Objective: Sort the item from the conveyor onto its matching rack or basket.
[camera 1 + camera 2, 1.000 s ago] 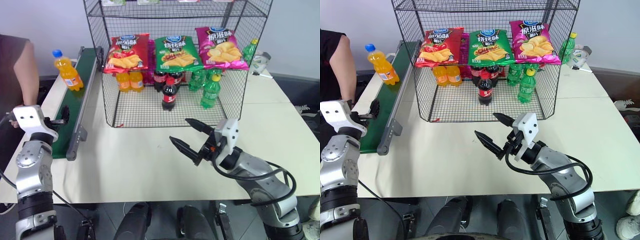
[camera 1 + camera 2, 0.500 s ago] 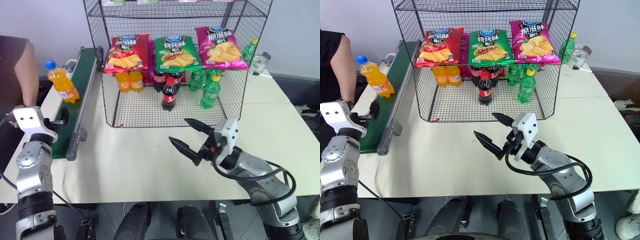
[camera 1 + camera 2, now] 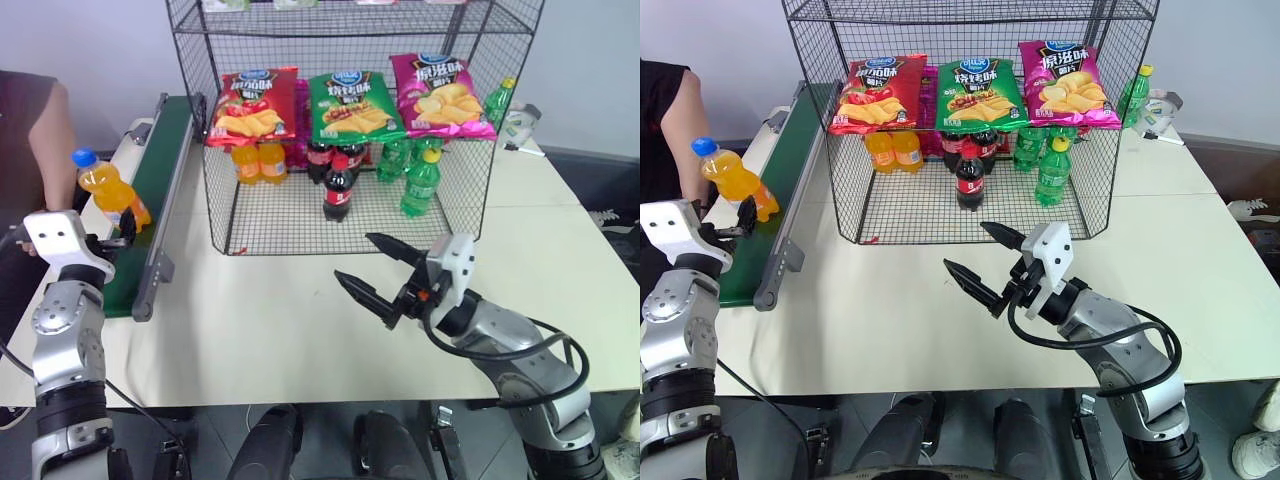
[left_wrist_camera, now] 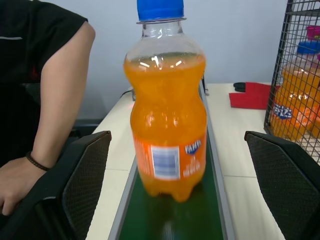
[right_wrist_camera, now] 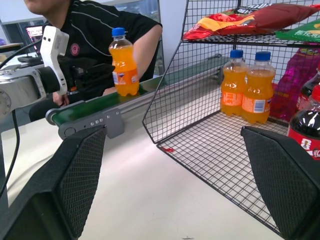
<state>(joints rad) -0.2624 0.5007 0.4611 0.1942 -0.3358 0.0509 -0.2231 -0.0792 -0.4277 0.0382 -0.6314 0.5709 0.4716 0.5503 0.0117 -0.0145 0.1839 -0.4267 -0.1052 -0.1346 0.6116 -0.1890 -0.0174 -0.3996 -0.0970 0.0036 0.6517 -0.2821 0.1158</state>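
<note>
The item, an orange soda bottle (image 3: 105, 192) with a blue cap, stands upright on the conveyor (image 3: 165, 140), a dark-green belt along the table's left side. My left gripper (image 3: 740, 222) is open at the belt's near end. In the left wrist view the bottle (image 4: 167, 125) stands just ahead, centred between the two fingers and touching neither. My right gripper (image 3: 353, 257) hangs open and holds nothing over the table, in front of the rack (image 3: 300, 225), a black wire cage.
A person's arm (image 3: 50, 130) is beside the belt on the left. Inside the rack stand orange bottles (image 3: 258, 160), a cola bottle (image 3: 337, 190) and green bottles (image 3: 420, 180), with crisp bags (image 3: 350, 105) above them.
The orange bottle has ridden the belt toward its near end and now stands close before my left gripper. Both grippers kept still and open.
</note>
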